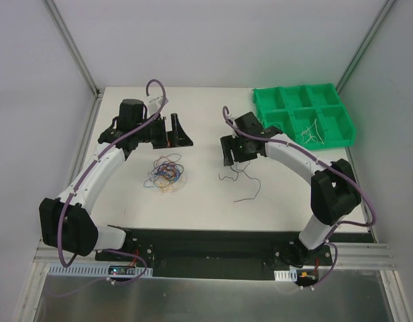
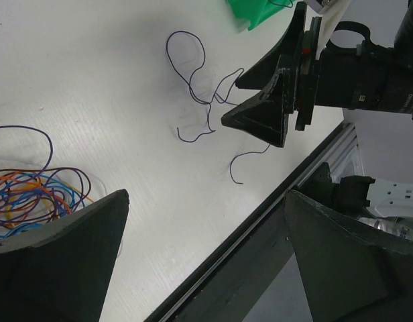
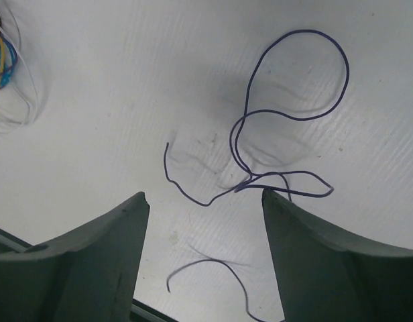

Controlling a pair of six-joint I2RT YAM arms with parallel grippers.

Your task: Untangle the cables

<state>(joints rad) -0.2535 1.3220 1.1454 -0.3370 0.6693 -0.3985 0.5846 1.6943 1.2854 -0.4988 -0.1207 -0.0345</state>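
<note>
**Purple strand lies loose under the right gripper; main tangle sits by the left**

- Table (image 1: 200,107): white, both arms reaching in over it.
- Tangle of cables (image 1: 165,173): a loose heap left of centre, resting on the table. The left wrist view (image 2: 32,194) shows blue, orange, red and dark purple loops overlapping. A corner of the heap appears at the top left edge of the right wrist view (image 3: 2,54), with pale strands trailing off it.
- Purple strand (image 1: 241,176): lies flat on the table right of centre, well apart from the tangle. It makes one large open loop and crosses itself lower down (image 3: 245,181); the left wrist view shows it too (image 2: 193,87).
- Short curved stretch of thin wire (image 3: 206,263): lies nearer the arm bases. I cannot tell whether it belongs to the same strand.
- Right gripper (image 1: 233,153): above the purple strand, jaws spread with nothing between them (image 3: 203,255). The strand's crossing point sits in the gap between the fingers, on the table surface below them.
- Left gripper (image 1: 176,132): beyond the tangle on its far side, jaws spread wide and empty (image 2: 203,268).
- Green compartment tray (image 1: 340,141): at the far right corner. A few pale wires (image 1: 312,131) lie in a near-row compartment, seemingly the middle one.
</note>
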